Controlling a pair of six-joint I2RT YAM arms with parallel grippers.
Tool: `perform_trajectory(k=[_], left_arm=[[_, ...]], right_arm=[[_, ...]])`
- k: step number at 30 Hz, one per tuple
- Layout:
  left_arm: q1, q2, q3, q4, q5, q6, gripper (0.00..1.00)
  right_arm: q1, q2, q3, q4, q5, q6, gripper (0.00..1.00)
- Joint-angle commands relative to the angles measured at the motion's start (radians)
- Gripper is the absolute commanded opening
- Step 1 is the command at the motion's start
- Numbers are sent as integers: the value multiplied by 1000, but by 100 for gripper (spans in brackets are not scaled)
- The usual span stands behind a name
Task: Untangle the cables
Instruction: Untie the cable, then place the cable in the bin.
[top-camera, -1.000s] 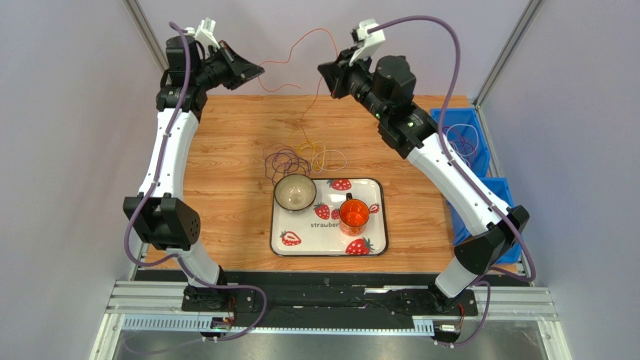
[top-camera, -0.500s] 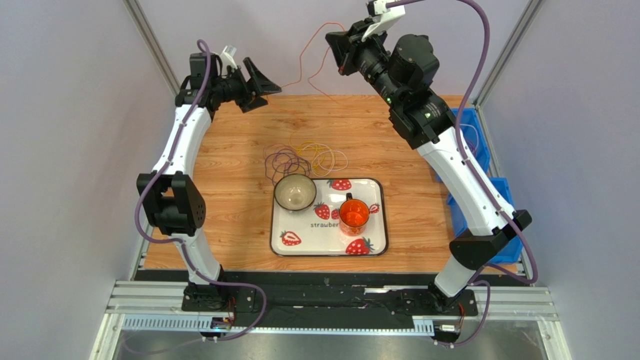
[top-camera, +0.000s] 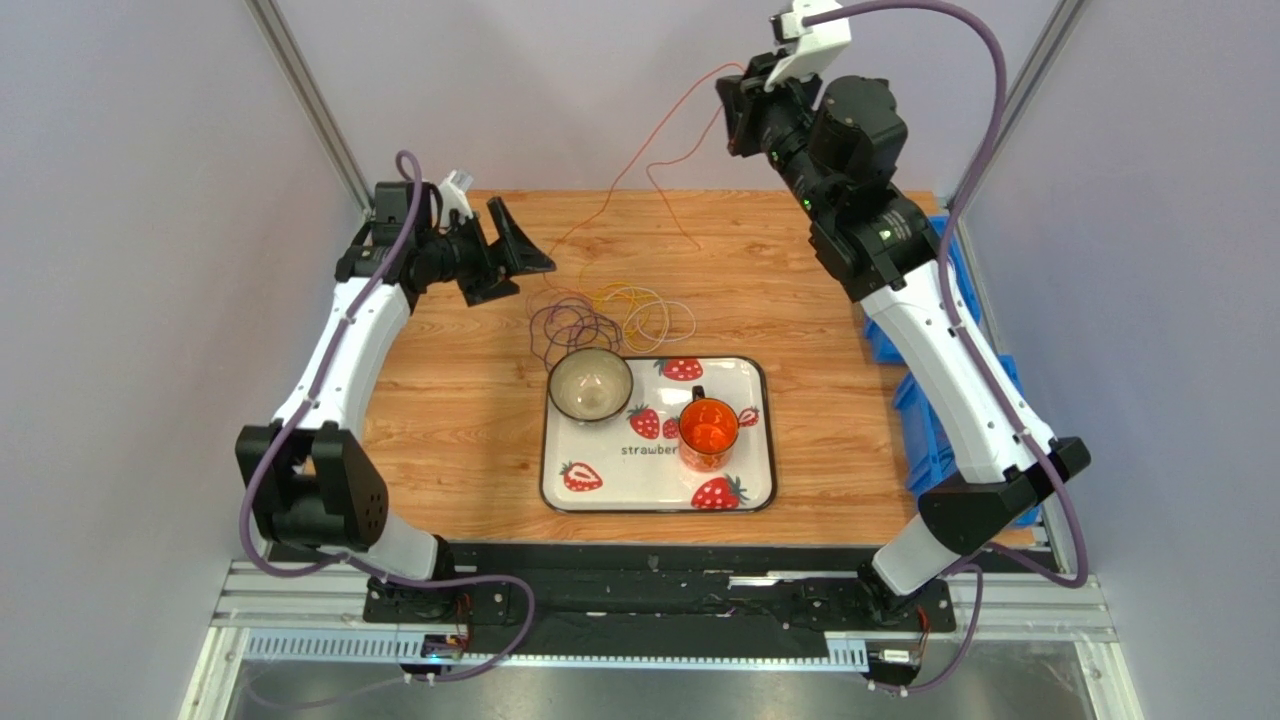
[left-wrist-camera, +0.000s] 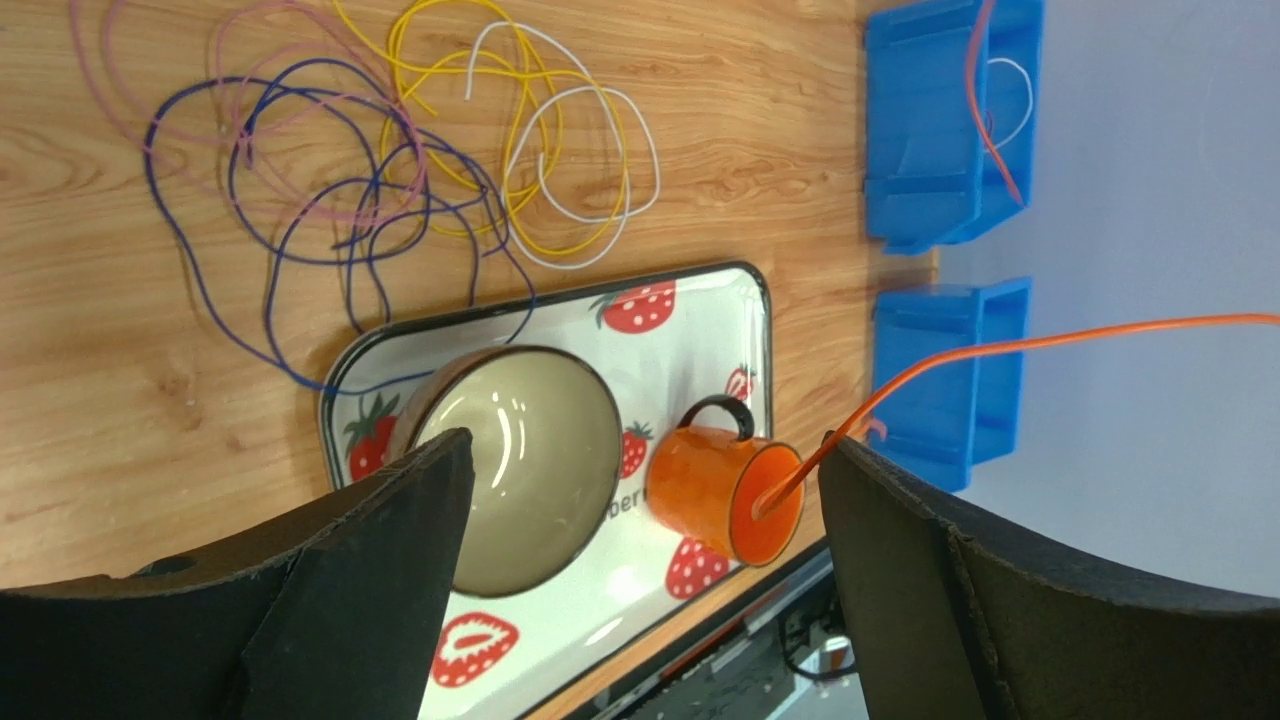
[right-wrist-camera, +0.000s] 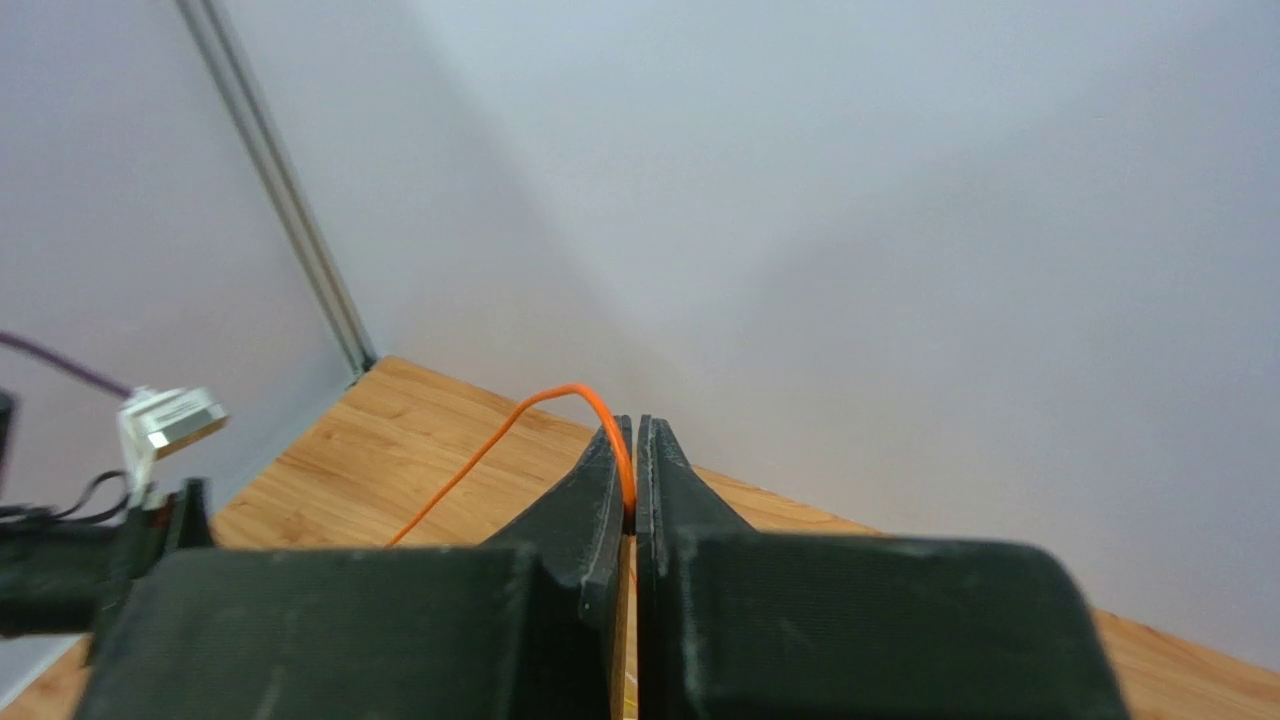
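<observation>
The cables lie as a loose tangle of purple, pink, yellow and white loops (top-camera: 601, 318) on the wooden table behind the bowl, and the left wrist view shows the same tangle (left-wrist-camera: 376, 165). One orange cable (top-camera: 646, 146) is lifted clear of it. My right gripper (top-camera: 732, 113) is high at the back right, shut on that orange cable (right-wrist-camera: 504, 443); the strand is pinched between the closed jaws of the right gripper (right-wrist-camera: 634, 438). My left gripper (top-camera: 504, 255) hovers open over the table's back left. In its wrist view the orange cable (left-wrist-camera: 1022, 348) runs past the right fingertip (left-wrist-camera: 849, 458), ungripped.
A strawberry-print tray (top-camera: 759, 450) holds a beige bowl (top-camera: 589, 386) and an orange cup (top-camera: 708, 428) in the table's middle front. Two blue bins (top-camera: 947, 285) sit along the right edge, one with a few wires inside (left-wrist-camera: 992, 90). Walls close in at the back and sides.
My left gripper opened, let go of the orange cable and dropped toward the table. My right gripper rose and swung back to the right, pulling the orange cable with it.
</observation>
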Motion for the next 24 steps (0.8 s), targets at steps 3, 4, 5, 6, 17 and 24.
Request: perform_trajectory(k=[3, 4, 5, 6, 17, 24], left_arm=[[-1, -109, -55, -49, -121, 94, 92], [12, -112, -64, -49, -118, 79, 92], [23, -114, -105, -22, -90, 54, 92], [35, -114, -136, 9, -52, -5, 92], [89, -299, -268, 32, -42, 8, 89], [91, -514, -380, -81, -99, 115, 88]], right_arm=[[-78, -91, -13, 41, 22, -11, 0], [-91, -97, -10, 40, 20, -8, 0], [-118, -100, -6, 40, 14, -9, 0], [-132, -103, -3, 37, 2, 32, 0], [-219, -136, -35, 27, 10, 25, 0], [-292, -163, -95, 44, 37, 22, 0]])
